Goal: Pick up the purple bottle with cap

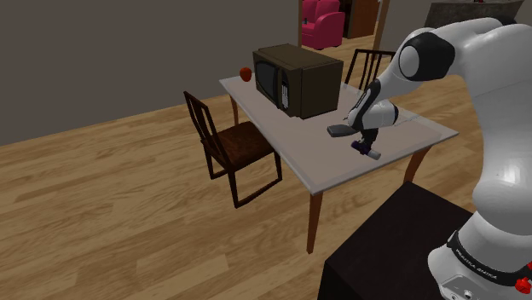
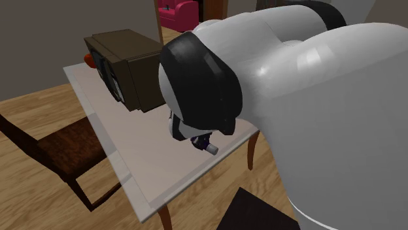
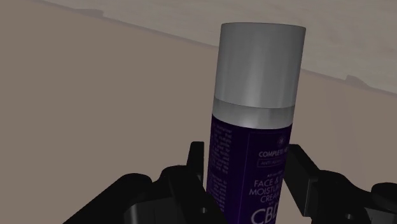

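The tool [image 3: 247, 160] was pinching the purple bottle [image 3: 253, 137]. In the wrist view its two black fingers [image 3: 195, 159] pressed against either side of the dark purple body, which bore white lettering. The grey cap [image 3: 259, 63] stuck out well past the fingertips.

In the shoulder view the bottle sat under the white arm [image 1: 503, 153], low over the pale tabletop [image 1: 315, 162]. It lay between the microwave [image 1: 297, 81] and the tabletop's edge nearest the dark stand [image 1: 384, 247]. I could not tell whether it touched the surface or hung just above it. In the second exterior view it was tilted, the cap pointing towards that view's lower right.

The brown microwave stood farther back on the tabletop, with a small red fruit [image 1: 246, 74] at the far corner beyond it, well apart from the bottle. A dark wooden chair [image 1: 234, 145] stood on the wooden floor [image 1: 102, 222] just beside the tabletop, on the shoulder view's left. A pink armchair [image 1: 322, 24] showed through the doorway behind.
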`<action>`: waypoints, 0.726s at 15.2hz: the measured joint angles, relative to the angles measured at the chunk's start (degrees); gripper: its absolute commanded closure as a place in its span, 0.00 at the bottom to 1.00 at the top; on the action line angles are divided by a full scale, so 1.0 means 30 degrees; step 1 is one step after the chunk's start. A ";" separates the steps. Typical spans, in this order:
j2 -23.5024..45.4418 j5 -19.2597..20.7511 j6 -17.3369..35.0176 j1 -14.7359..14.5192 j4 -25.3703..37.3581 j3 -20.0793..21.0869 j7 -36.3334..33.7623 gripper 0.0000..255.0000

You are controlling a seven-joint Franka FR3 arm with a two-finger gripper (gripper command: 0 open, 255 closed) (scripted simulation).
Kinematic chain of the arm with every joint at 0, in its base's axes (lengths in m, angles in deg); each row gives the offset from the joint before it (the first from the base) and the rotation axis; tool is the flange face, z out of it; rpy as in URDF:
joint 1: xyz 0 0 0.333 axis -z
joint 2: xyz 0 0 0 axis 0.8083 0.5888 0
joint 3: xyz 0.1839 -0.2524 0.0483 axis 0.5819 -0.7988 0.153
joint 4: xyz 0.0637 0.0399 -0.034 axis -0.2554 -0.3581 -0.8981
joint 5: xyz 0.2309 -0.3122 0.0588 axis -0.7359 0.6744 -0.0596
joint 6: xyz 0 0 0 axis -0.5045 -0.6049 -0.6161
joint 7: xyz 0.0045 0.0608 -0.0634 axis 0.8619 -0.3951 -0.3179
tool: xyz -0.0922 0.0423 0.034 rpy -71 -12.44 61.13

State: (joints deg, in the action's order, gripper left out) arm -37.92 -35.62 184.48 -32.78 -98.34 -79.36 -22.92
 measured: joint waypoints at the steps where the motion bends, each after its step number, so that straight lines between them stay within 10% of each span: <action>1: 0.0017 -0.0003 -0.0004 0.0002 0.0027 0.0001 -0.0005 1.00; 11: -0.1953 0.0437 -0.1344 -0.0487 -0.0632 -0.0590 -0.0183 1.00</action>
State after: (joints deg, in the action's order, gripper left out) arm -43.77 -34.30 180.45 -34.24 -100.24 -81.13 -23.47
